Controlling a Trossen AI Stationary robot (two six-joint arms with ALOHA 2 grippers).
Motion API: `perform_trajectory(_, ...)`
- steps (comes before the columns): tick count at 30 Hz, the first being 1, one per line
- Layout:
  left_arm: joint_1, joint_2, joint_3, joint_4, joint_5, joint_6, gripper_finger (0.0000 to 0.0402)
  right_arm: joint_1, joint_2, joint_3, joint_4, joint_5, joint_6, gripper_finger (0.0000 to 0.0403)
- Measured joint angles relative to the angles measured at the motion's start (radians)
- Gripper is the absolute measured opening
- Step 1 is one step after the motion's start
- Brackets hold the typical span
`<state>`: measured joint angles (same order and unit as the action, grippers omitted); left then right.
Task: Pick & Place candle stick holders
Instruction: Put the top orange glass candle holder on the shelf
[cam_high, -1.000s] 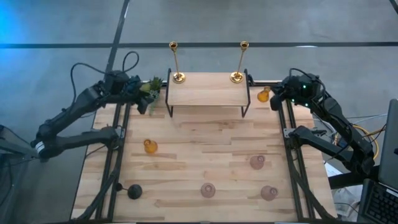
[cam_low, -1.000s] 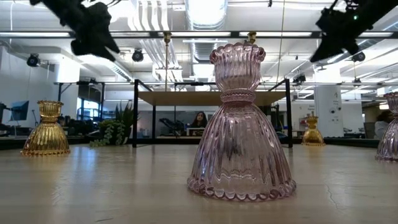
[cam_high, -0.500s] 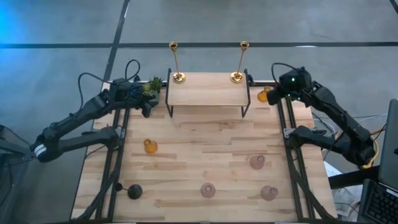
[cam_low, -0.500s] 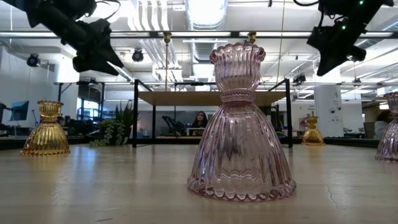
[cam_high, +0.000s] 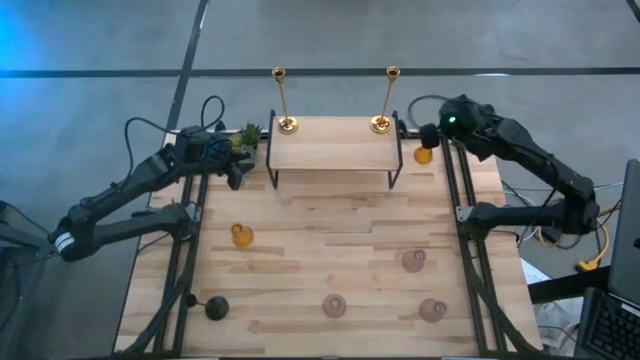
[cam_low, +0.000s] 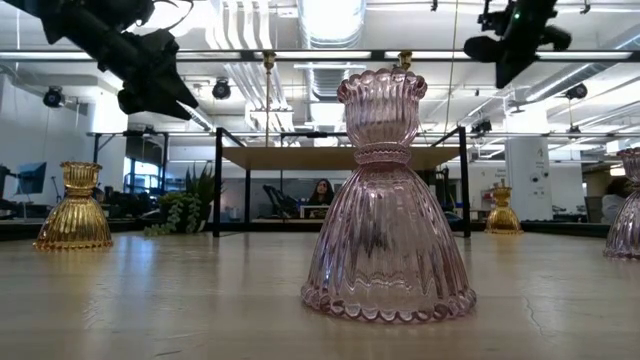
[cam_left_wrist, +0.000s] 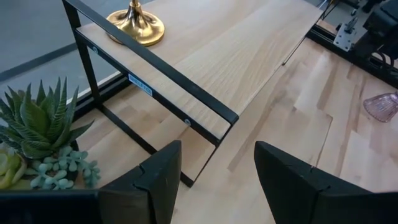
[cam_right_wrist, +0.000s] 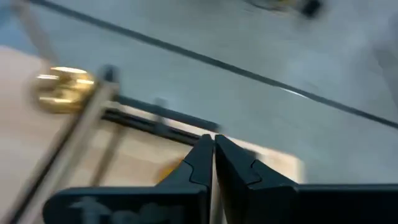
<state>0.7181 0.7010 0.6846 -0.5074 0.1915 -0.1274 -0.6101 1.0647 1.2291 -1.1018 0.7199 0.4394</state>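
The right gripper (cam_high: 430, 133) hangs at the far right corner of the table (cam_high: 330, 250), just above a squat holder (cam_high: 424, 154) and right beside the shelf (cam_high: 333, 143). On that shelf, two tall sticks: one (cam_high: 381, 122) nearest this gripper, the other (cam_high: 287, 124) at the shelf's far end. Across the shelf, the left gripper (cam_high: 236, 172) hovers by the plant (cam_high: 243, 140). Below the left gripper, toward the near edge, sits another squat holder (cam_high: 241, 235), then a stemmed holder (cam_high: 216, 307) at the near left corner. Three glass holders (cam_high: 413, 261) (cam_high: 334, 305) (cam_high: 433, 310) cluster well in front of the right gripper.
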Motion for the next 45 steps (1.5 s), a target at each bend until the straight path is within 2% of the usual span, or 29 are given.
perform_trajectory(2,0.000,0.000,0.000,-0.001,0.000,0.002,0.0206,0.023,0.038,0.037,-0.123,0.019,0.140,0.0009)
perform_trajectory(5,0.000,0.000,0.000,-0.001,0.000,0.023,0.0206,0.034,0.093,0.060,-0.245,-0.036,0.256,0.0008)
perform_trajectory(10,0.000,0.000,0.000,-0.002,-0.001,0.061,0.0206,0.085,0.162,0.044,-0.336,-0.072,0.268,0.0008)
perform_trajectory(14,0.000,0.000,0.000,-0.005,-0.001,0.082,0.0206,0.164,0.167,-0.002,-0.361,-0.069,0.243,0.0008)
perform_trajectory(19,0.000,0.000,0.000,-0.004,-0.001,0.120,0.0206,0.247,0.143,-0.081,-0.330,-0.061,0.061,0.0008)
perform_trajectory(24,0.000,0.000,-0.001,-0.004,-0.001,0.131,0.0206,0.262,0.151,-0.160,-0.202,-0.146,-0.346,0.0008)
perform_trajectory(26,0.000,0.000,-0.001,-0.004,-0.001,0.131,0.0206,0.251,0.174,-0.168,-0.167,-0.170,-0.433,0.0008)
perform_trajectory(32,0.000,0.000,-0.001,-0.009,-0.001,0.130,0.0206,0.158,0.264,-0.114,-0.207,-0.178,-0.492,0.0008)
perform_trajectory(37,0.000,0.000,-0.003,-0.010,-0.001,0.129,0.0206,0.076,0.280,-0.093,-0.171,-0.195,-0.599,0.0008)
perform_trajectory(45,0.000,0.000,-0.003,-0.011,-0.001,0.130,0.0206,-0.024,0.239,-0.116,-0.015,-0.325,-0.707,0.0008)
